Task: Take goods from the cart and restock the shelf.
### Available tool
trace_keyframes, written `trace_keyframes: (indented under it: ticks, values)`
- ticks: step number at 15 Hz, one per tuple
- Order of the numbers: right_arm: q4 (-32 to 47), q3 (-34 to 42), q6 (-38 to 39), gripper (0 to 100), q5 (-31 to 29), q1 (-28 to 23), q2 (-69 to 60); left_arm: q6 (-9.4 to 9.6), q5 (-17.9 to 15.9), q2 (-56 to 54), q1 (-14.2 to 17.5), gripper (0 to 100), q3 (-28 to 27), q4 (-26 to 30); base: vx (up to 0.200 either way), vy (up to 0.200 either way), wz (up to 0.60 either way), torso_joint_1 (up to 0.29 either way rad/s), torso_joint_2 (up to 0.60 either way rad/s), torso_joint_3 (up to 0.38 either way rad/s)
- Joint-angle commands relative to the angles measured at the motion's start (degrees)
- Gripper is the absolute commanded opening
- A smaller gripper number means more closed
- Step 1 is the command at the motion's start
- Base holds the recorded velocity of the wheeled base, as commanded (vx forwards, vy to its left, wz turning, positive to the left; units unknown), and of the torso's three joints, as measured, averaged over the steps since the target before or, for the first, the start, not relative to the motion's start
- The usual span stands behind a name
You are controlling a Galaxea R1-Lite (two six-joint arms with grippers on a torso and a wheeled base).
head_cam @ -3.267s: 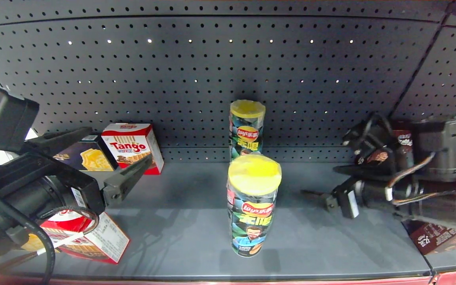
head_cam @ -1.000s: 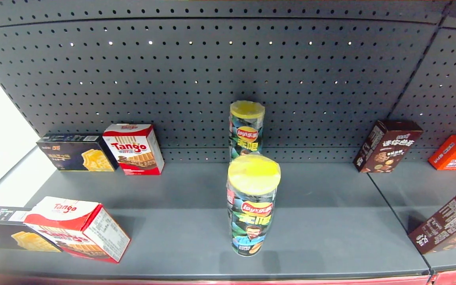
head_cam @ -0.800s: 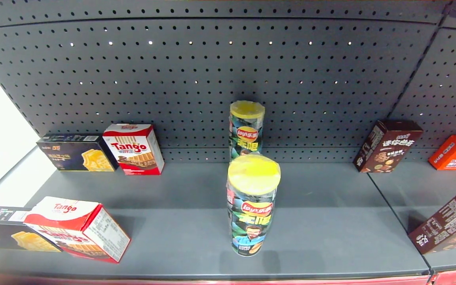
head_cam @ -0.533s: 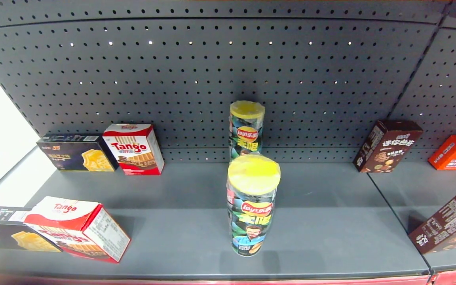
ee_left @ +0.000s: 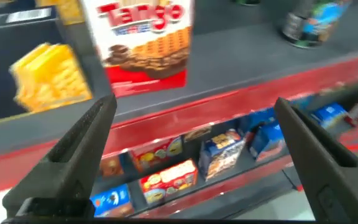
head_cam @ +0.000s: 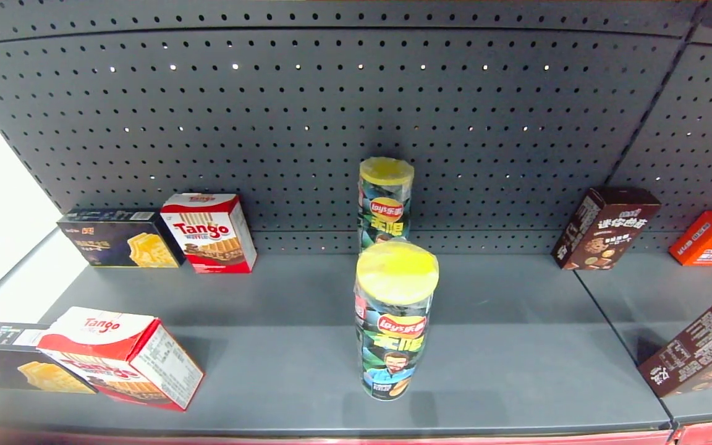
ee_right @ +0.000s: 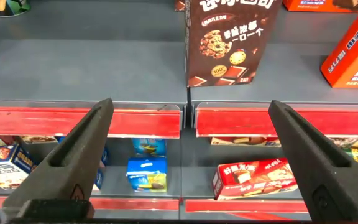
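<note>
On the grey shelf [head_cam: 282,346] two yellow-lidded chip cans stand in a row, one in front [head_cam: 396,318] and one behind [head_cam: 385,201]. Red-and-white wafer boxes sit at front left [head_cam: 124,358] and back left [head_cam: 211,232]. My left gripper [ee_left: 191,174] is open and holds nothing, low in front of the shelf's red edge [ee_left: 229,106], facing a wafer box [ee_left: 143,43]. My right gripper [ee_right: 188,168] is open too, with nothing in it, before the red edge [ee_right: 142,121] below a brown cookie box [ee_right: 225,40].
Dark wafer boxes [head_cam: 118,238] [head_cam: 4,355] lie on the left of the shelf. Brown cookie boxes [head_cam: 606,225] [head_cam: 696,355] and an orange box [head_cam: 711,238] stand on the right. A lower shelf holds packed goods [ee_right: 146,173] [ee_left: 222,152].
Since 3.3 s ago both arms have drawn back out of the head view, uncovering the boxes at left and right. Over the last second the shelf looks the same.
</note>
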Motion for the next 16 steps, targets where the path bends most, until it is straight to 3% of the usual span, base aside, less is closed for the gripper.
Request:
trace_keyframes:
  ticks: [1, 3, 4, 5, 6, 7, 8, 10, 11, 12, 13, 14, 15, 16]
  values:
    - [0.0, 0.0, 0.0, 100, 0.0, 0.0, 0.2, -3.16, -16.7, 4.0, 18.5, 100, 1.0, -3.1, 0.000, 0.000, 0.00, 0.000, 0.00, 0.000]
    - [0.0, 0.0, 0.0, 100, 0.0, 0.0, 0.2, -3.51, -22.2, 4.0, 20.8, 100, 2.3, -6.0, 0.000, 0.000, 0.00, 0.000, 0.00, 0.000]
    - [0.0, 0.0, 0.0, 100, 0.0, 0.0, 0.1, -3.42, -19.7, 4.1, 21.1, 100, 2.3, -5.9, 0.000, 0.000, 0.00, 0.000, 0.00, 0.000]
    - [0.0, 0.0, 0.0, 100, 0.0, 0.0, 0.2, -2.01, -14.0, 4.1, 22.7, 100, 2.1, -5.3, 0.000, 0.000, 0.00, 0.000, 0.00, 0.000]
    - [0.0, 0.0, 0.0, 100, 0.0, 0.0, 0.2, -0.78, -12.8, 4.0, 24.0, 100, 1.9, -4.5, 0.000, 0.000, 0.00, 0.000, 0.00, 0.000]
    - [0.0, 0.0, 0.0, 100, 0.0, 0.0, 0.2, 1.76, -12.6, 3.9, 30.6, 100, 0.7, -1.3, 0.000, 0.000, 0.00, 0.000, 0.00, 0.000]
    - [0.0, 0.0, 0.0, 100, 0.0, 0.0, 0.2, 1.50, -12.6, 3.2, 32.3, 100, 0.6, -1.1, 0.000, 0.000, 0.00, 0.000, 0.00, 0.000]
    - [0.0, 0.0, 0.0, 100, 0.0, 0.0, 0.2, 1.50, -12.6, 2.6, 31.3, 100, 0.7, -1.3, 0.000, 0.000, 0.00, 0.000, 0.00, 0.000]
    - [0.0, 0.0, 0.0, 100, 0.0, 0.0, 0.2, 1.59, -15.3, 0.3, 29.1, 100, 0.8, -2.0, 0.000, 0.000, 0.00, 0.000, 0.00, 0.000]
    - [0.0, 0.0, 0.0, 100, 0.0, 0.0, 0.1, 1.15, -23.2, -1.1, 28.6, 100, 1.6, -4.6, 0.000, 0.000, 0.00, 0.000, 0.00, 0.000]
    - [0.0, 0.0, 0.0, 100, 0.0, 0.0, 0.2, -0.78, -27.2, -1.1, 28.6, 100, 2.2, -6.0, 0.000, 0.000, 0.00, 0.000, 0.00, 0.000]
    - [0.0, 0.0, 0.0, 100, 0.0, 0.0, 0.2, -3.68, -28.1, -1.1, 28.6, 100, 2.2, -6.2, 0.000, 0.000, 0.00, 0.000, 0.00, 0.000]
    - [0.0, 0.0, 0.0, 100, 0.0, 0.0, 0.2, -3.95, -28.3, -1.1, 28.6, 100, 2.2, -6.2, 0.000, 0.000, 0.00, 0.000, 0.00, 0.000]
    - [0.0, 0.0, 0.0, 100, 0.0, 0.0, 0.2, -6.06, -27.6, -1.1, 28.6, 100, 2.0, -6.1, 0.000, 0.000, 0.00, 0.000, 0.00, 0.000]
